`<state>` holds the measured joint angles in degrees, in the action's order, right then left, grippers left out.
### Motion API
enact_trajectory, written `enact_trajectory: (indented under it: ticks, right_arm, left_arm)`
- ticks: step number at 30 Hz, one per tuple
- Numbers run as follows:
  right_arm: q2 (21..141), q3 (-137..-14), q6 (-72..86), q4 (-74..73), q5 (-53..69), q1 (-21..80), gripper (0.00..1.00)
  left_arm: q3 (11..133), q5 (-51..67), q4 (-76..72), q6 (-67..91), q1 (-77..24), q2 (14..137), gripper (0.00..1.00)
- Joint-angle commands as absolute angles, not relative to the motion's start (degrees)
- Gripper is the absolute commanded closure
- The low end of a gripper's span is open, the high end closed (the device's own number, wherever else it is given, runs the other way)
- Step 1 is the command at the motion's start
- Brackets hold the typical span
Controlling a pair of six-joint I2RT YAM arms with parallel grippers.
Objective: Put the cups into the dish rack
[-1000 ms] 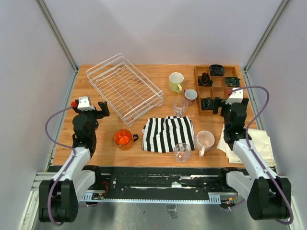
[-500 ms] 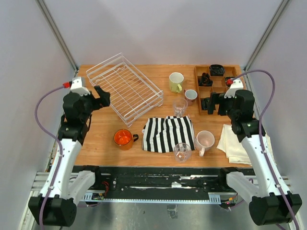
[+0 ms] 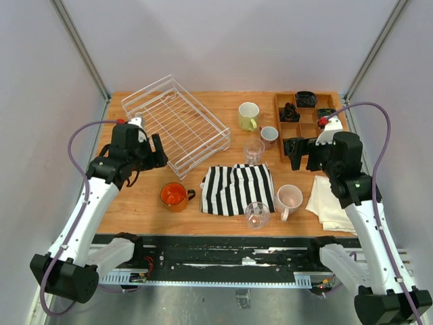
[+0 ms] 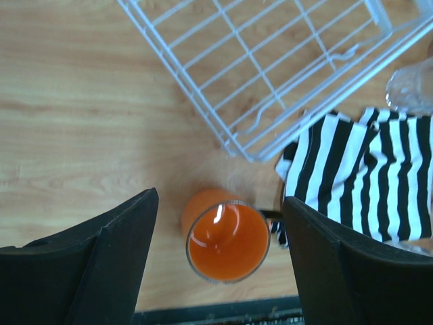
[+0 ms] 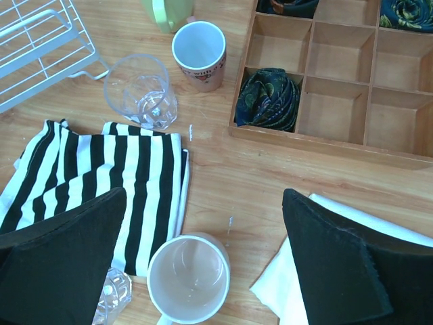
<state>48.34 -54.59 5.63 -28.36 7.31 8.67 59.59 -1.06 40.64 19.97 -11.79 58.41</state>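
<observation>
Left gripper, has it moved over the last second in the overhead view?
Yes. The left gripper has swung rightward and is now nearer the orange mug.

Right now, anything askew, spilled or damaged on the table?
The dish rack sits skewed, diagonal to the table edges, and the striped cloth lies rumpled. No spill or damage shows.

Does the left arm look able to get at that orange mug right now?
Probably yes. The left gripper hangs open above the orange mug, which shows between its fingers in the wrist view. Nothing covers the mug; the striped cloth lies beside its handle, not over it.
</observation>
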Motion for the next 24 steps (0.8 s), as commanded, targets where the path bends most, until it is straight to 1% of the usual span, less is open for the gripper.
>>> enact_trajectory:
  ticks: [1,6,9,11,12,14,21,24]
  right_arm:
    - [46.95,-53.50,7.83,-29.15,9.81,9.47,0.01]
    - [49.03,-53.34,9.03,-28.57,15.20,11.54,0.01]
    - [50.61,-54.13,8.66,-28.92,12.79,15.41,0.00]
    - [50.96,-54.18,9.27,-28.58,11.92,16.99,0.01]
    - [51.06,-54.03,9.57,-28.12,11.71,17.55,0.01]
    - [51.29,-53.89,10.04,-27.39,11.47,18.06,0.01]
    - [52.14,-54.32,10.67,-26.47,10.93,18.49,0.02]
    - [52.25,-54.56,10.89,-26.29,10.78,18.54,0.01]
  left_arm:
    - [59.81,-2.29,51.61,21.45,-14.21,55.71,0.21]
    - [55.92,-2.00,54.03,20.81,-17.03,56.16,0.23]
    - [53.62,-3.52,53.18,20.59,-18.38,56.56,0.26]
    - [52.43,-4.05,52.80,19.86,-18.76,57.59,0.31]
    - [52.05,-4.35,52.74,19.35,-18.81,58.29,0.31]
    - [51.59,-5.06,52.50,18.49,-18.92,59.87,0.34]
    - [52.32,-6.00,51.31,16.26,-18.97,65.29,0.36]
    - [53.72,-5.87,51.72,15.83,-18.96,67.48,0.40]
